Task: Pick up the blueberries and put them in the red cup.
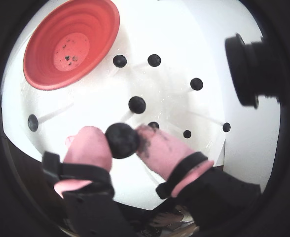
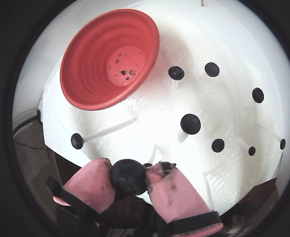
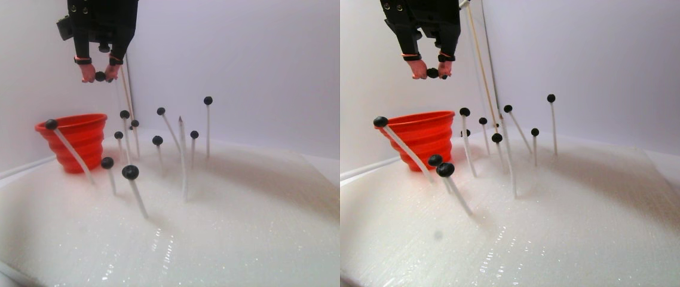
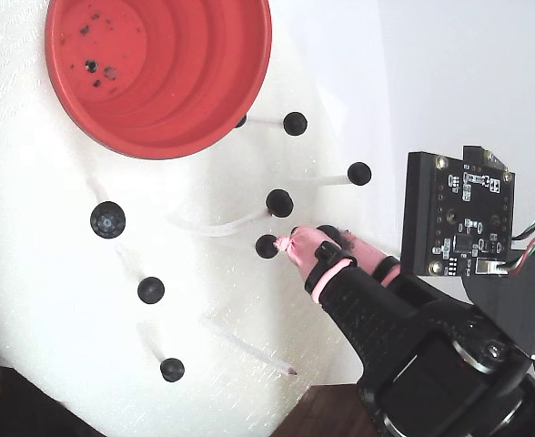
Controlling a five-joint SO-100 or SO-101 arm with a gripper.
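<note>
My gripper (image 1: 121,137) is shut on one blueberry (image 1: 122,143), a matte black ball pinched between the stained pink pads (image 2: 165,190). In the stereo pair view the gripper (image 3: 100,76) hangs high above the foam, over the right rim of the red cup (image 3: 80,140). The cup (image 1: 46,49) is orange-red with stepped rings and dark specks on its base, and it lies up and left of the held berry (image 2: 128,176) in both wrist views. Several other blueberries (image 2: 190,123) sit on thin white sticks (image 3: 137,194) planted in the foam. In the fixed view the gripper (image 4: 317,241) hovers right of the cup (image 4: 213,82).
A white foam board (image 3: 226,227) carries the cup and sticks. One stick (image 4: 249,350) stands bare. A black camera module (image 1: 248,69) juts in at the right, and a circuit board (image 4: 459,214) hangs beside the arm. Dark floor shows past the foam's near edge (image 2: 86,163).
</note>
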